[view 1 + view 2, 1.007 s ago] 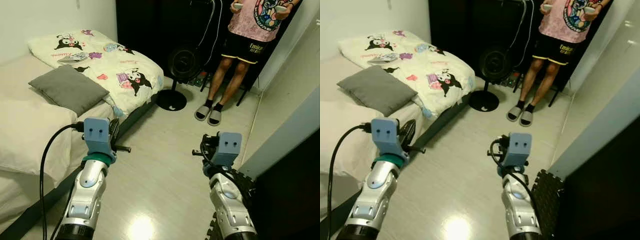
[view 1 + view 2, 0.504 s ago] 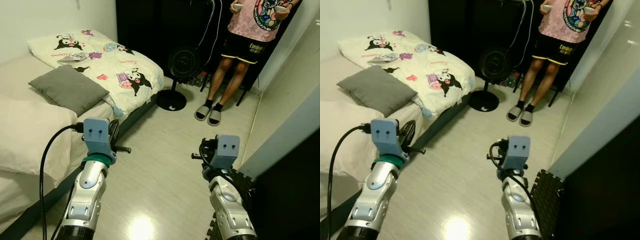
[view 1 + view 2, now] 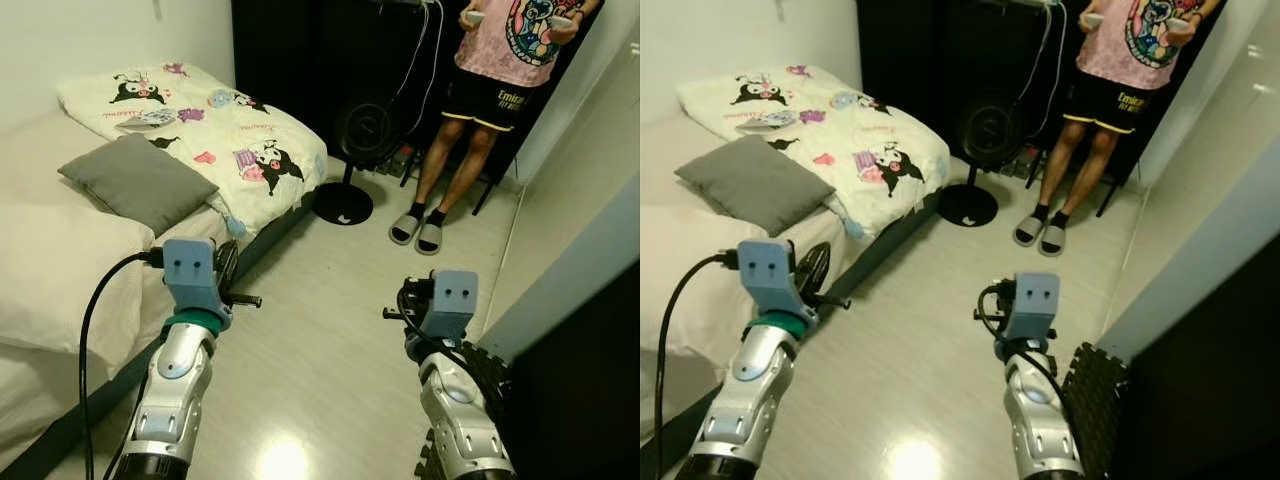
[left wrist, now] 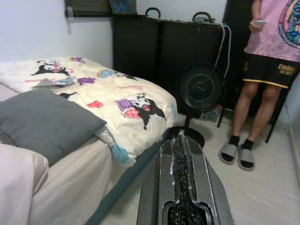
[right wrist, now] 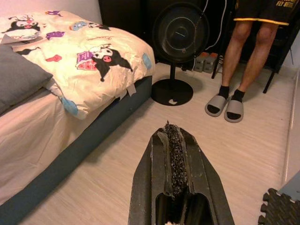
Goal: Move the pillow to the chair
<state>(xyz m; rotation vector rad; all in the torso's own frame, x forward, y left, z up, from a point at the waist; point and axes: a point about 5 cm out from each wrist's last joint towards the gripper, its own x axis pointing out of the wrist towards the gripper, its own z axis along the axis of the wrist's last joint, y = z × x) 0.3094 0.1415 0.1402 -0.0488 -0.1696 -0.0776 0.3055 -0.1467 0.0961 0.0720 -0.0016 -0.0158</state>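
The grey pillow [image 3: 138, 181] is lying on the bed [image 3: 60, 260], beside the cartoon-print quilt [image 3: 225, 130]. Both grippers, left [image 4: 183, 140] and right [image 5: 172, 133], are hovering over the floor, fingers pressed together. A person [image 3: 480, 100] is standing by the fan [image 3: 365, 130].

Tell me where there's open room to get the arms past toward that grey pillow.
Open floor runs between the bed and the foam mat. Ahead it is crowded: the fan and a person stand close together. The grey pillow lies between the patterned duvet and a beige pillow.
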